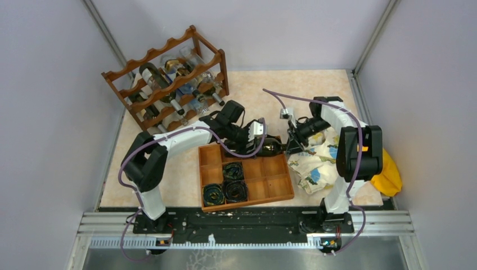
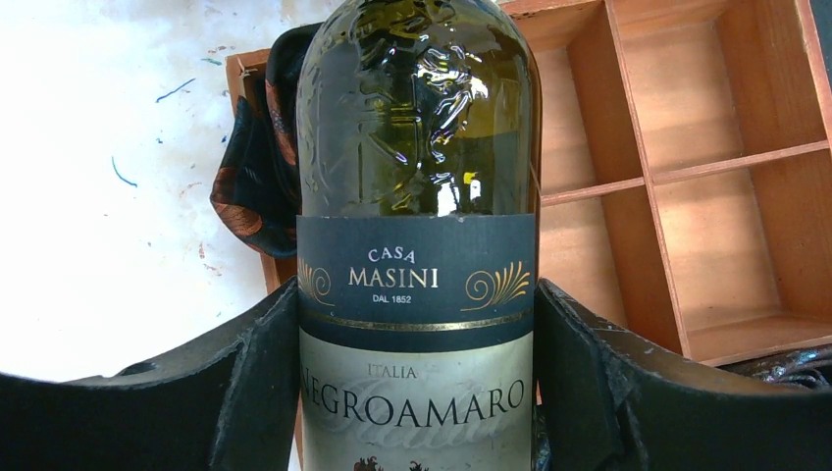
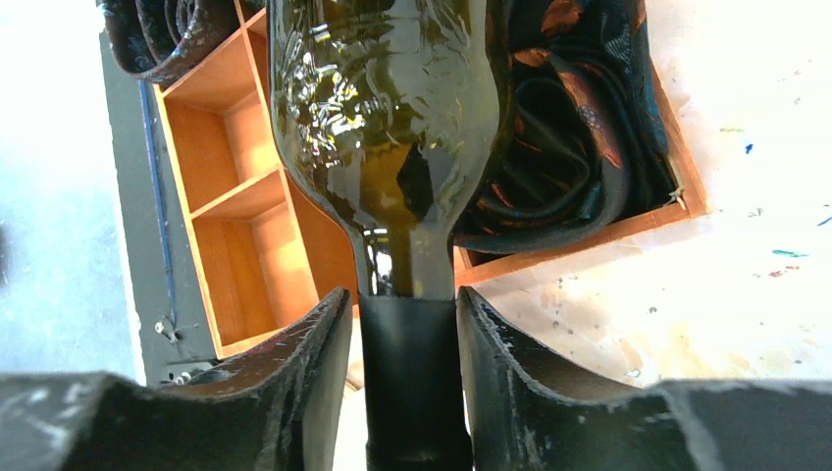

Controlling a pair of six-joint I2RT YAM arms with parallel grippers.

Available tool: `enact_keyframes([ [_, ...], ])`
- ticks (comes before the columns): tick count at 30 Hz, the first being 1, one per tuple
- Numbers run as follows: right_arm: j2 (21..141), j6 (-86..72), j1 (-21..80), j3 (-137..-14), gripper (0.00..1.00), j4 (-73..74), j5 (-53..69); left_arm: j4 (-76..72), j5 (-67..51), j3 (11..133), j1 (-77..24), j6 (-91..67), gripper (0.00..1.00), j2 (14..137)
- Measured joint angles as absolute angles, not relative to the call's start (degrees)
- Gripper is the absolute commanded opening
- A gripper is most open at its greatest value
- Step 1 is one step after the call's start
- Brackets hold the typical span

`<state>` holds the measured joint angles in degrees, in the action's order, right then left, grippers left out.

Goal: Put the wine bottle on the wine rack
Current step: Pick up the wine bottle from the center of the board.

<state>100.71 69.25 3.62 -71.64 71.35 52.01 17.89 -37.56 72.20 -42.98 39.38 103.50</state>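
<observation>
wine bottle (image 2: 417, 147) — casa masini, negroamaro, italia

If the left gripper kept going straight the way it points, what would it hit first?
The wine bottle, already between the fingers of the left gripper and lying along that line. Beyond its neck, probably the right gripper, though depth is unclear.

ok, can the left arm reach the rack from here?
Probably yes: the wine rack stands close on its side, bare table between; the right gripper at the wine bottle neck may hinder.
</observation>
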Motion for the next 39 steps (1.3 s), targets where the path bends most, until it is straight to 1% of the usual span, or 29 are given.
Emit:
enact_keyframes([
  [2,100.8,68.9,4.1,-71.6,0.48,70.9,52.1,17.6,-37.5,72.2,-43.0,38.7,0.12,103.5],
  [5,100.8,68.3,5.4,-71.6,0.5,70.0,52.3,16.9,-37.5,71.9,-43.0,37.9,0.11,103.5],
  [9,100.8,67.8,6.7,-71.4,0.49,69.2,52.5,16.2,-37.6,71.6,-43.0,37.3,0.11,103.5],
  [10,100.8,67.8,7.0,-71.2,0.46,69.0,52.5,16.1,-37.6,71.5,-43.0,37.2,0.11,103.5],
  [11,100.9,67.9,7.2,-71.2,0.39,69.0,52.4,15.9,-37.8,71.4,-43.0,37.1,0.12,103.5],
  [13,100.9,68.1,7.4,-70.9,0.18,68.2,52.1,15.9,-38.1,71.4,-43.0,37.1,0.14,103.5],
  [14,101.0,68.4,7.4,-70.9,0.1,68.0,51.7,15.9,-38.3,71.3,-43.0,37.1,0.18,103.5],
  [15,101.0,68.6,7.4,-70.9,0.05,68.0,51.7,15.9,-38.3,71.3,-43.0,37.1,0.25,103.5],
  [16,101.2,69.0,7.4,-71.0,0.01,68.5,51.7,16.0,-38.5,71.3,-43.0,37.2,0.34,103.5],
  [17,101.4,69.5,7.4,-71.0,0.0,68.8,51.7,16.2,-38.5,71.3,-43.0,37.1,0.43,103.4],
  [19,101.9,70.5,7.3,-71.3,0.0,69.8,51.7,16.3,-38.1,71.3,-43.0,36.7,0.67,103.4],
  [20,102.1,70.7,7.3,-71.4,0.0,70.0,51.7,16.3,-37.9,71.3,-43.0,36.4,0.77,103.4],
  [21,102.1,71.0,7.1,-71.7,0.0,70.5,51.8,16.3,-37.7,71.3,-43.0,36.1,0.89,103.3],
  [22,102.1,71.4,6.7,-72.2,0.0,71.2,51.9,15.9,-37.5,71.1,-43.1,35.8,0.97,103.0],
  [26,102.1,71.8,5.1,-75.6,0.0,76.2,51.5,12.0,-32.9,68.0,-43.3,33.6,0.99,99.3],
  [30,102.1,71.9,3.2,-78.3,0.0,79.7,53.1,8.4,-28.2,65.1,-42.7,31.7,0.99,91.4],
  [34,102.1,70.9,2.9,-78.5,0.0,81.5,55.3,6.0,-25.7,64.9,-42.0,30.9,0.99,84.4],
  [39,101.9,68.4,3.4,-78.6,0.0,82.6,59.2,6.7,-22.7,66.2,-40.9,27.0,0.99,79.0],
])
